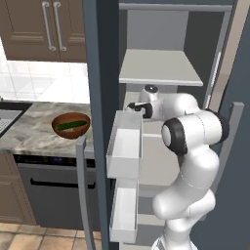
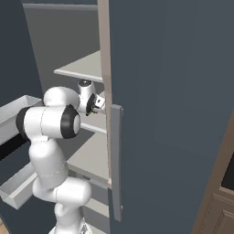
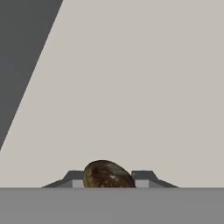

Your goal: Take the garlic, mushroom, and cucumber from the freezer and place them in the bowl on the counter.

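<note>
Clamping on the mushroom [image 3: 107,174], the pincer [image 3: 107,178] has its two dark tips drawn in against either side of that brown, speckled, rounded lump, so it reads as clenched on it. Whether the mushroom is lifted or resting on the pale grey shelf [image 3: 131,87] beneath cannot be told from the hand view. That shelf is flat, matte and featureless, with a darker wall slanting off to one side.

From the base views the white, glossy arm reaches into the open freezer [image 1: 100,73], its wrist between an upper and a lower shelf. White, box-shaped door bins [image 1: 124,146] hang on the slate-blue door beside it, and a long grey bar handle [image 2: 116,160] runs down the other door.

Out on the table [image 1: 34,129], a marbled grey-beige stone top, stands the round reddish-brown wooden bowl [image 1: 71,126]. The cucumber [image 1: 71,125], a smooth dark green cylinder, already lies inside it.

So my reading is: cucumber done, mushroom gripped but yet to be carried out of the freezer and dropped in the bowl. No garlic can be made out in the bowl at this size, so I judge it is probably left to fetch after this one.
</note>
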Motion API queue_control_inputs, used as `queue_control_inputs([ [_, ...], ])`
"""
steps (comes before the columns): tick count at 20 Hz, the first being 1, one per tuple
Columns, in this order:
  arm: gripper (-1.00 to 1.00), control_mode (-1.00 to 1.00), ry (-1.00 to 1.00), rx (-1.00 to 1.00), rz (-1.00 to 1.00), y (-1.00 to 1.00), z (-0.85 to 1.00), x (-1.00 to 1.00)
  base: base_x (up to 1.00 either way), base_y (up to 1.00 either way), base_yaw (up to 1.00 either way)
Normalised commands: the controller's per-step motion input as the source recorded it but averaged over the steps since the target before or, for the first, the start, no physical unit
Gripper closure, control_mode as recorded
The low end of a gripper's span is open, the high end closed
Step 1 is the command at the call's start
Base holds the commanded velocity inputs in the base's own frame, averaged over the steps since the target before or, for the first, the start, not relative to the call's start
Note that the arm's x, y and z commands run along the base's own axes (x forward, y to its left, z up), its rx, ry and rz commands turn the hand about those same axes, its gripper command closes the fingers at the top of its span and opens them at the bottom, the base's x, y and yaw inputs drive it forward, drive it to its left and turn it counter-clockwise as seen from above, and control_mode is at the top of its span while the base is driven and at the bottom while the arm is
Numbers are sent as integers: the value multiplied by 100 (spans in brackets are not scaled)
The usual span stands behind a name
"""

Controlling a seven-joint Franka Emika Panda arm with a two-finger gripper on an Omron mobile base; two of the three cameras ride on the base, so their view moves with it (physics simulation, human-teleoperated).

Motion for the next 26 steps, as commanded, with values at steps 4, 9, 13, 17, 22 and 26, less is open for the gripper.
queue_control_inputs([
  [4,100,-100,-1,0,0,0,-19,-37,0,0,0],
  [9,100,-100,0,0,0,-4,-2,-37,0,0,0],
  [13,100,-100,1,0,0,-1,0,-42,0,0,0],
  [17,100,-100,5,0,0,0,0,-53,0,0,0],
  [22,100,-100,1,0,0,-8,0,-53,0,0,0],
  [26,100,-100,2,0,0,-2,8,-62,0,0,0],
])
